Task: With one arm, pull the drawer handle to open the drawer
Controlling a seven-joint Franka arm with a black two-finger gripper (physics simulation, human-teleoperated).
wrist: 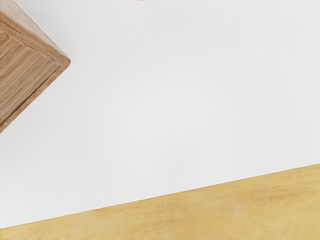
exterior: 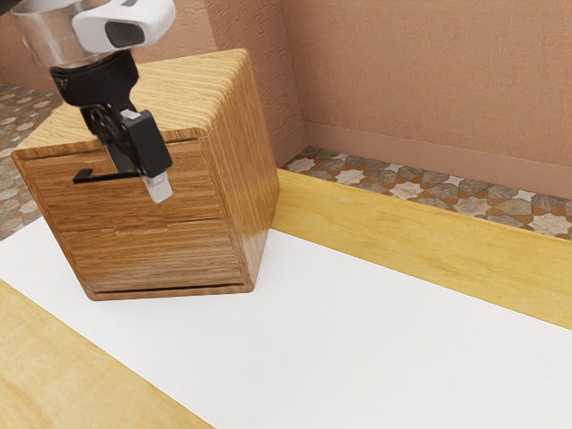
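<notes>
A wooden cabinet stands on the white tabletop at the exterior view's left, its drawer fronts facing the near left. The top drawer front carries a thin black handle and sits flush with the cabinet's face. My black gripper hangs down in front of that drawer, at the end of the handle nearer the cabinet's corner. Whether it touches the handle I cannot tell. In the wrist view a lower corner of the cabinet shows beside the hand.
The white tabletop spreads to the exterior view's right of the cabinet, framed by a light wooden border. A pink wall and tiled floor lie behind. The wrist view shows the white surface and the wooden border.
</notes>
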